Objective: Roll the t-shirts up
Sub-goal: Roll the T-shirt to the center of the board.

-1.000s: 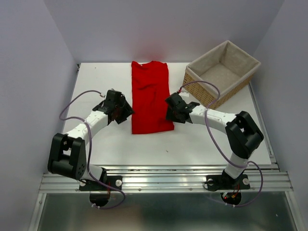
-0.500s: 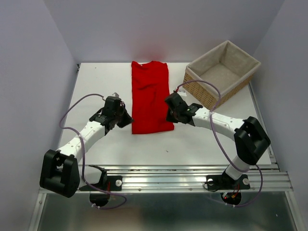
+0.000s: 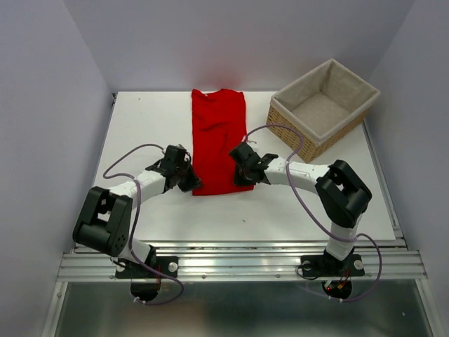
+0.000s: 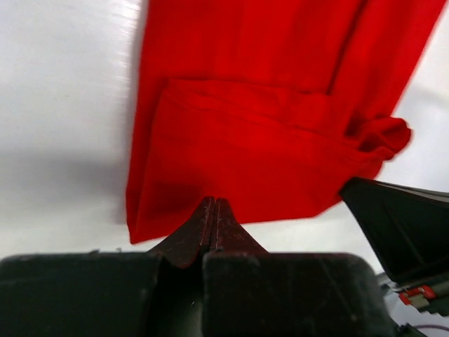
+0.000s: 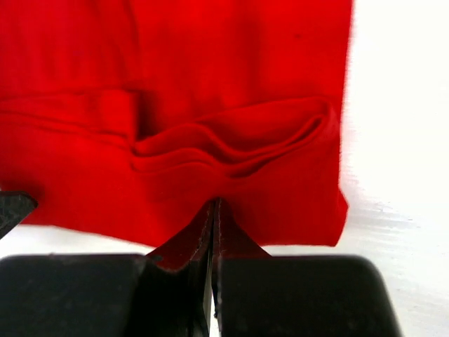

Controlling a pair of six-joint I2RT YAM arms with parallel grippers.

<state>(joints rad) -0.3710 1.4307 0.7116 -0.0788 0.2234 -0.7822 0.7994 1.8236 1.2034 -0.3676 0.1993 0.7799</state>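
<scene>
Basket (image 3: 340, 133) near t-shirt (image 3: 219, 137); cable (image 3: 256, 129) possibly touches its wicker wall

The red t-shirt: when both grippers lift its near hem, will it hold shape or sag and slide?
Probably floppy: the t-shirt wrinkles and doubles over just beyond the right gripper. Likely light: the cloth looks thin where the shut left gripper hovers over its hem. It may slide on the smooth white table rather than roll tightly.
</scene>
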